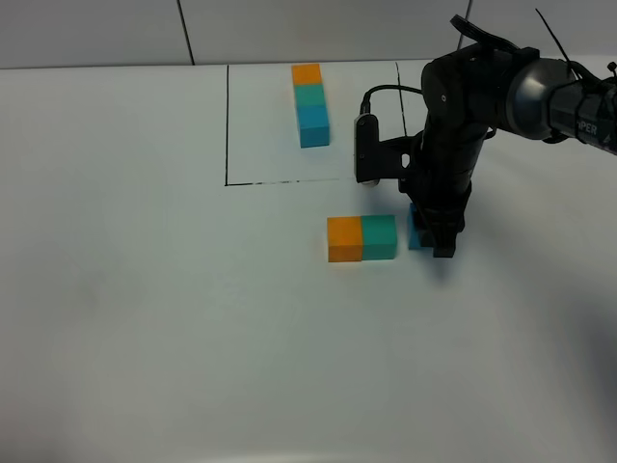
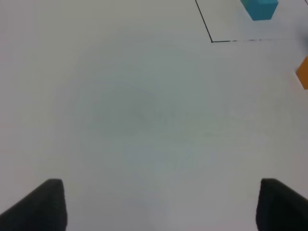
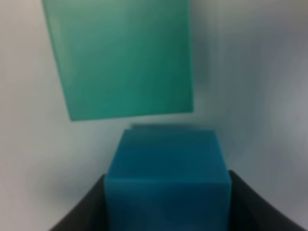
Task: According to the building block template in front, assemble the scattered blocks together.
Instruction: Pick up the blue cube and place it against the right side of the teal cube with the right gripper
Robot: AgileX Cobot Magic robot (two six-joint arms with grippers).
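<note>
The building block template (image 1: 310, 100) is a row of orange, teal-green and blue cubes inside a thin black drawn rectangle at the far middle of the table. The loose orange cube (image 1: 344, 238) and the loose teal-green cube (image 1: 379, 236) sit joined side by side in front of the rectangle. My right gripper (image 1: 431, 236) is shut on the loose blue cube (image 1: 416, 232), low at the table, just right of the teal-green cube with a small gap. In the right wrist view the blue cube (image 3: 166, 175) sits between the fingers (image 3: 82, 211), facing the teal-green cube (image 3: 125, 57). My left gripper (image 2: 161, 197) is open and empty over bare table.
The white table (image 1: 145, 289) stretches wide to the left and front. The left wrist view shows the rectangle's corner line (image 2: 211, 41), the template's blue end (image 2: 260, 8) and an edge of the loose orange cube (image 2: 303, 72). The right arm (image 1: 463, 116) stands beside the rectangle's right line.
</note>
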